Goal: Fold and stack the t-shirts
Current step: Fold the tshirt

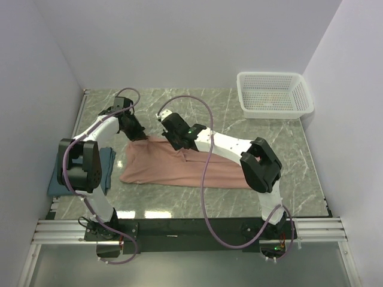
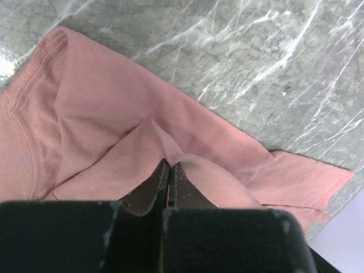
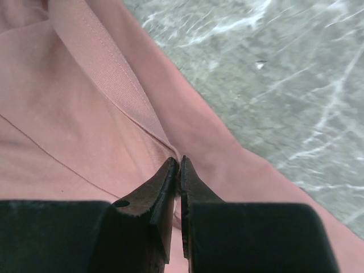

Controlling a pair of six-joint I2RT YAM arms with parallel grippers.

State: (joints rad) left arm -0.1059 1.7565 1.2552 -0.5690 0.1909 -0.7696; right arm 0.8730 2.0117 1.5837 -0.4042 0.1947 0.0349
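Jaws of the left gripper (image 2: 169, 166) and right gripper (image 3: 180, 162) pinched the far edge of the pink t-shirt (image 1: 179, 170), probably to fold it.

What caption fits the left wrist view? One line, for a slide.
Left gripper pinching a fold of the salmon-pink t-shirt on the marble table.

- Pink shirt (image 1: 179, 170): plain salmon pink.
- Blue shirt (image 1: 109, 162): dark teal.
- Table (image 1: 269, 143): grey-green marble pattern, white veins.
- Basket (image 1: 269, 75): white mesh.
- Arms (image 1: 227, 143): black and white.
- Cables (image 1: 206, 173): purple.
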